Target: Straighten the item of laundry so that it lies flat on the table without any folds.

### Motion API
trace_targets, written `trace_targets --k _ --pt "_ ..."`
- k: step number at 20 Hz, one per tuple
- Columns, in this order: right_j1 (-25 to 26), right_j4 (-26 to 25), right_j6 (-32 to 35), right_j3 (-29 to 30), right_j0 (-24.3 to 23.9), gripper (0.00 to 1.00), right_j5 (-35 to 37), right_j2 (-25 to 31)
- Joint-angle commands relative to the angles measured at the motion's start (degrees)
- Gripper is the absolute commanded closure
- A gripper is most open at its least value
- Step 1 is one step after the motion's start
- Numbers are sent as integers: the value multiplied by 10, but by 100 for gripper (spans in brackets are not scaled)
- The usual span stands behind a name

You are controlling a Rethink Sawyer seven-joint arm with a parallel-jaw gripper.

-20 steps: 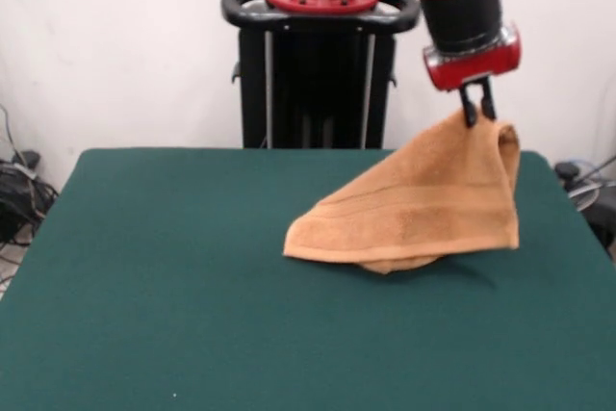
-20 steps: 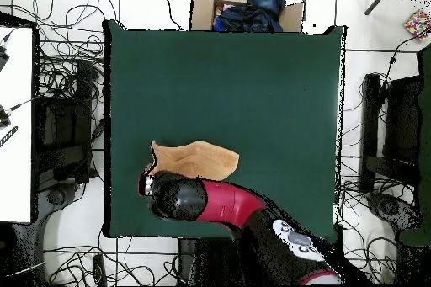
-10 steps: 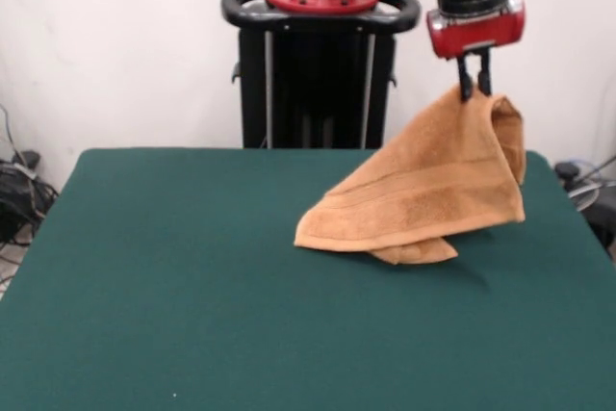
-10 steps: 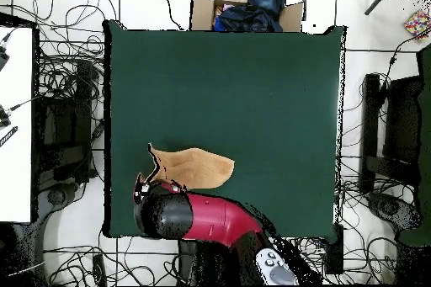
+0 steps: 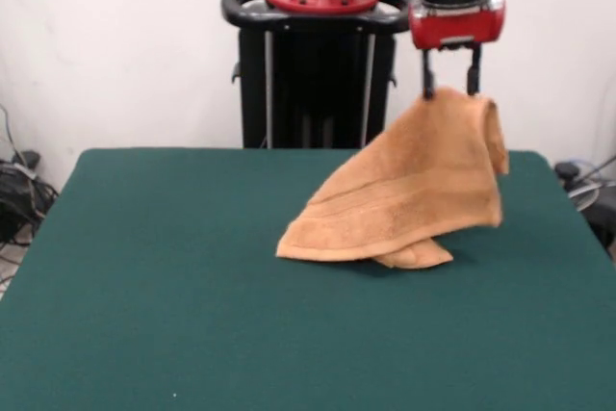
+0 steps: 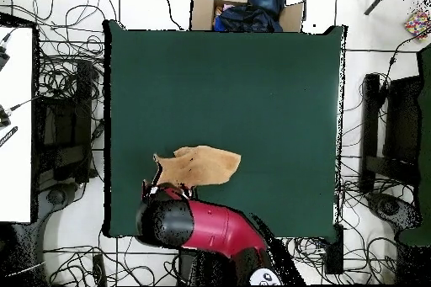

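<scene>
The orange-tan towel stands in a folded peak on the right half of the green table. Its lower edge rests on the cloth and its top corner is raised. My gripper hangs straight above that peak. Its two fingers stand well apart, with the towel's top edge between their tips. In the overhead view the towel lies crumpled near the table's lower left. The red arm covers the gripper there.
The black pedestal stands behind the table's far edge. A cardboard box of clothes sits past the table's top edge in the overhead view. Cables lie on the floor on both sides.
The gripper has shifted a little left and its fingers, which were close together on the towel's corner, now stand apart. The towel's lower edge has slid left.
</scene>
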Motion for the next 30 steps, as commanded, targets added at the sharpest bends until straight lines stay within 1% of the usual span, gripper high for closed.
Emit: trace_targets --k 1,4,8,11,13,14,16,18,20,25,30 --pt "-1 22 142 -31 6 0 57 -57" --pt "-10 23 127 -39 1 0 79 -53" --pt "-32 22 126 -59 3 0 137 -58" --pt "-40 5 133 -90 9 0 163 -76" --pt "-30 -10 132 -104 7 0 145 -91" --pt "-21 -14 128 -106 4 0 120 -96" --pt "-3 -18 119 -116 -7 0 74 -99" --pt "17 -15 114 -125 -16 0 42 -97" --pt "33 -23 109 -143 -17 0 16 -104" --pt "56 -49 98 -212 1 0 54 -144" --pt "81 -46 90 -225 -20 0 23 -133"
